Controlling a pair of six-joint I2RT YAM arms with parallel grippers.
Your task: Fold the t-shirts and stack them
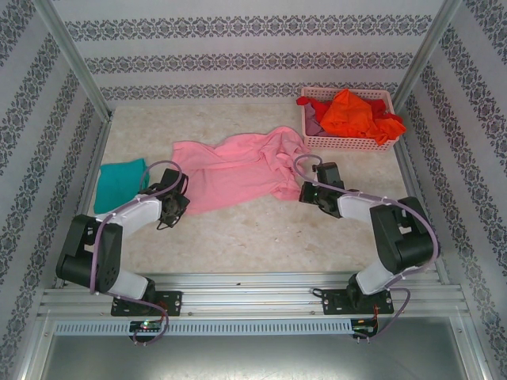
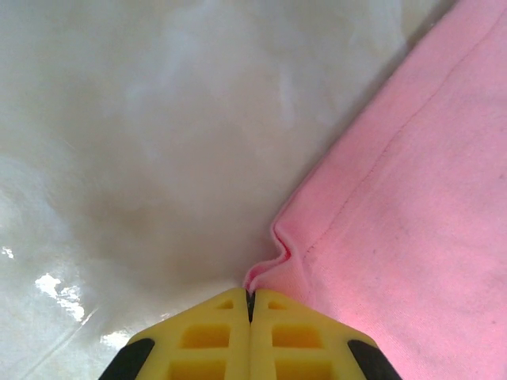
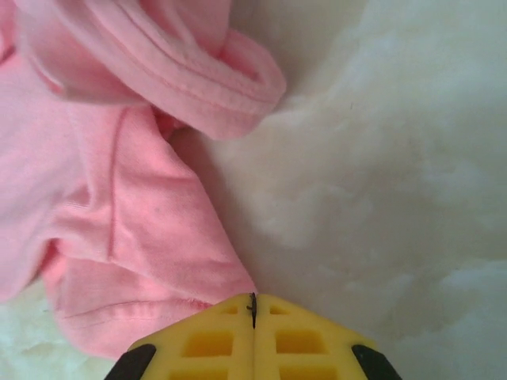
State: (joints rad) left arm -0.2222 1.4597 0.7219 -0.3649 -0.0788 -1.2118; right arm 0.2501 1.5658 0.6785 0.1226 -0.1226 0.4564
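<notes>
A light pink t-shirt (image 1: 238, 170) lies crumpled across the middle of the table. My left gripper (image 1: 176, 207) is at its near left corner. In the left wrist view the yellow jaws (image 2: 250, 294) are shut, with a small fold of the pink hem (image 2: 273, 265) pinched at their tips. My right gripper (image 1: 305, 190) is at the shirt's near right corner. In the right wrist view its jaws (image 3: 253, 301) are shut, and the pink cloth's edge (image 3: 198, 269) runs in under the tips. A teal t-shirt (image 1: 119, 184) lies folded at the left.
A pink lattice basket (image 1: 348, 143) stands at the back right. It holds an orange t-shirt (image 1: 348, 111), a red one (image 1: 388, 123) and a mauve one (image 1: 313, 125). Patterned walls and metal posts close in the table. Bare tabletop (image 1: 261, 229) lies in front of the pink shirt.
</notes>
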